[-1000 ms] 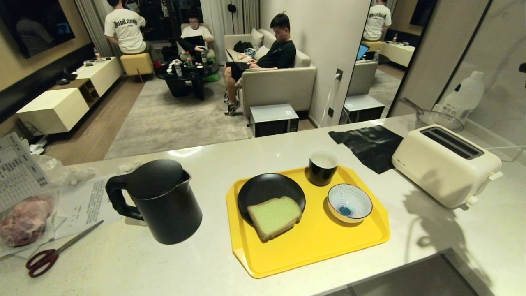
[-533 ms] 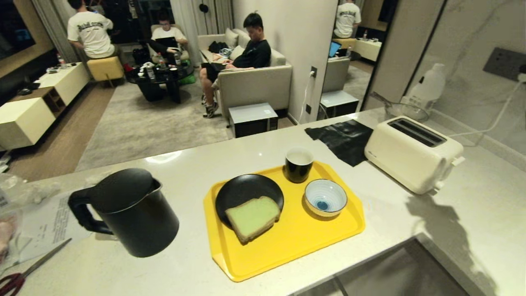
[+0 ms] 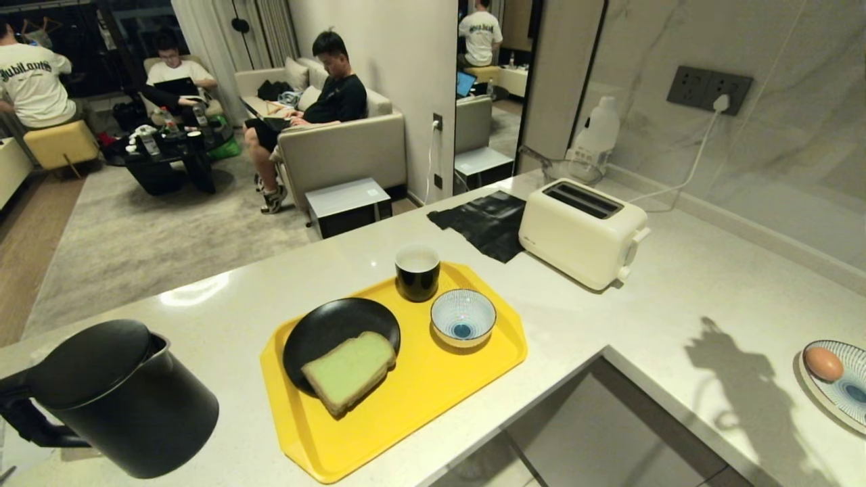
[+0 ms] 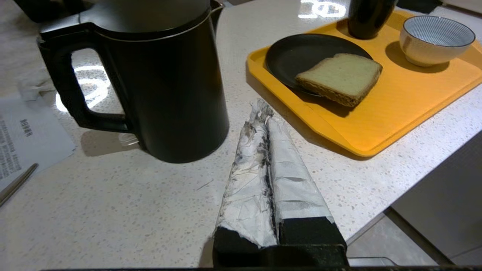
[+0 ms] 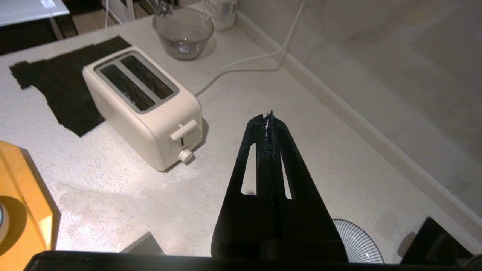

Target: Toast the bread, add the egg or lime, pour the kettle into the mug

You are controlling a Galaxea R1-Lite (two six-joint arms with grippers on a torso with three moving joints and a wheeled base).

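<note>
1. The kettle [image 3: 115, 399] stands upright on the table [image 3: 676, 284] at the near left, well left of the yellow tray [image 3: 419, 399]. Its loop handle points out to the left in the head view, and its small spout faces right toward the tray side.
2. The bread [image 3: 348, 370] lies flat with its pale green face up. It rests half on the black plate [image 3: 331, 328] and half over the plate's near rim onto the tray, its rounded top toward the mug side.
3. The mug [image 3: 417, 272] stands upright on the far part of the tray, just beside the striped bowl [image 3: 463, 316], which sits to its right and nearer.
4. The egg [image 3: 823, 363] lies in a second striped dish [image 3: 849, 392] at the far right edge of the table, well apart from the tray.
5. The toaster [image 3: 582, 230] stands right of the tray with its two slots up, lever and knob on the end facing right. A black cloth [image 3: 484, 223] lies beside it.
6. The left hand [image 4: 263, 113], its fingers wrapped in white tape, is pressed fully closed and holds nothing. It hangs over the bare table between the kettle and the tray.
7. The right hand [image 5: 268, 117] is also fully closed and empty, above the bare table to the right of the toaster.
</note>
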